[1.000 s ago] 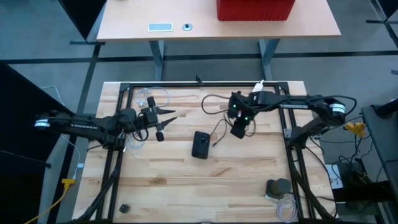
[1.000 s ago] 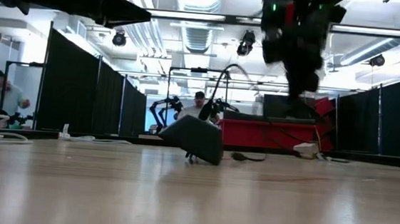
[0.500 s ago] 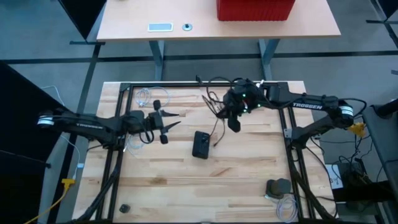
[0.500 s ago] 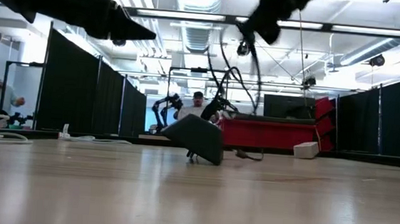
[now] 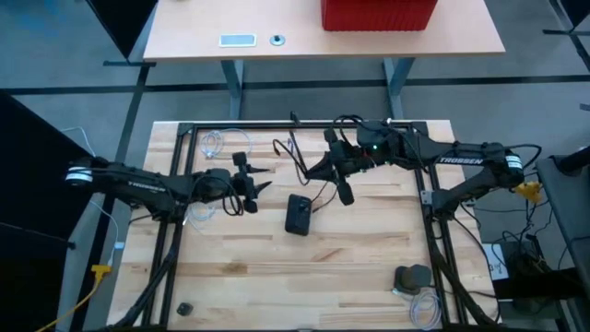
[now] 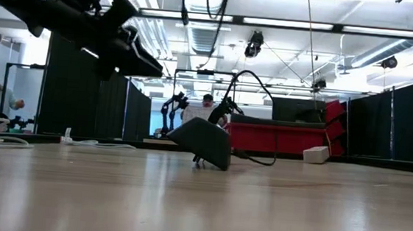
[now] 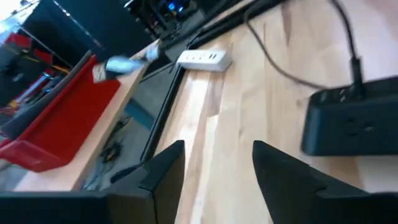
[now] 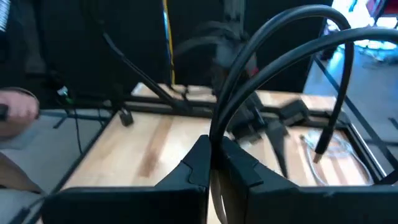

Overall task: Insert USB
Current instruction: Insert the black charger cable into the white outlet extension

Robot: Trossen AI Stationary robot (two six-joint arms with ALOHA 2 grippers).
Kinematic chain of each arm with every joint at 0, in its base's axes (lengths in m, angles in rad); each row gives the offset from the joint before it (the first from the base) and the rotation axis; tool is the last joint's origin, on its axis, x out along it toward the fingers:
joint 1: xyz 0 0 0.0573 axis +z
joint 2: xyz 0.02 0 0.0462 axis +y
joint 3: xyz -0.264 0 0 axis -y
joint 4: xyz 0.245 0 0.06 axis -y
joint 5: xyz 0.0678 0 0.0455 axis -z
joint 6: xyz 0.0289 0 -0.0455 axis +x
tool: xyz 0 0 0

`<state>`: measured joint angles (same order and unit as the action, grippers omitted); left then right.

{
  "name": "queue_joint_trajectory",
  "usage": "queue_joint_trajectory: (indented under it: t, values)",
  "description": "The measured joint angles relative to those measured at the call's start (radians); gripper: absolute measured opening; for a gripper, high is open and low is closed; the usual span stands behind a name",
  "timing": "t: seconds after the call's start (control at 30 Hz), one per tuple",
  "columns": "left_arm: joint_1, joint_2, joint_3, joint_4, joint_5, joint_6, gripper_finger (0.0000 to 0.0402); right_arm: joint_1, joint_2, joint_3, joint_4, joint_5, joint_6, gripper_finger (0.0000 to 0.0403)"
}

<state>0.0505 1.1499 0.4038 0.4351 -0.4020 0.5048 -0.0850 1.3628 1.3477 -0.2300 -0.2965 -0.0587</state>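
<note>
A black box [image 5: 297,214] lies on the wooden table near its middle, with a black cable [image 5: 318,195] running out of it. My right gripper [image 5: 323,170] hangs above and just beyond the box, shut on that cable [image 8: 249,62]. The cable arcs over the fingers, and a loose end [image 8: 318,151] hangs down. My left gripper [image 5: 258,184] is open to the left of the box, pointing at it and above the table. In the left wrist view [image 7: 214,171] the box [image 7: 351,124] lies ahead. The low view shows the left gripper [image 6: 134,51] and the box [image 6: 206,141]; the right gripper is above that picture. My right gripper pinches the black cable [image 8: 213,138] between its two fingers, somewhere along its length. The fingers point roughly level toward the table's left side. The cable rises from them in a slack arc, clear of the table, and its other run drops to the box.
A black metal frame [image 5: 184,138] borders the work area. Loose pale cables [image 5: 214,145] lie at the far left, a white power strip [image 7: 204,59] at the far edge, and a grey object [image 5: 412,277] at the near right. People stand in the room behind.
My right gripper has risen out of the low view and moved toward the table's left, turning about and drawing the cable up into a high loop. My left gripper has sunk and moved toward the box. The box has stayed put.
</note>
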Motion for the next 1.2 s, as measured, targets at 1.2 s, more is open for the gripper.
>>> queue_joint_trajectory:
  t: [1.2]
  values:
    - [-0.231,0.240,0.207,0.105,-0.421,0.301,0.0231,0.102,0.129,-0.002,0.409,0.009,0.253,0.0004]
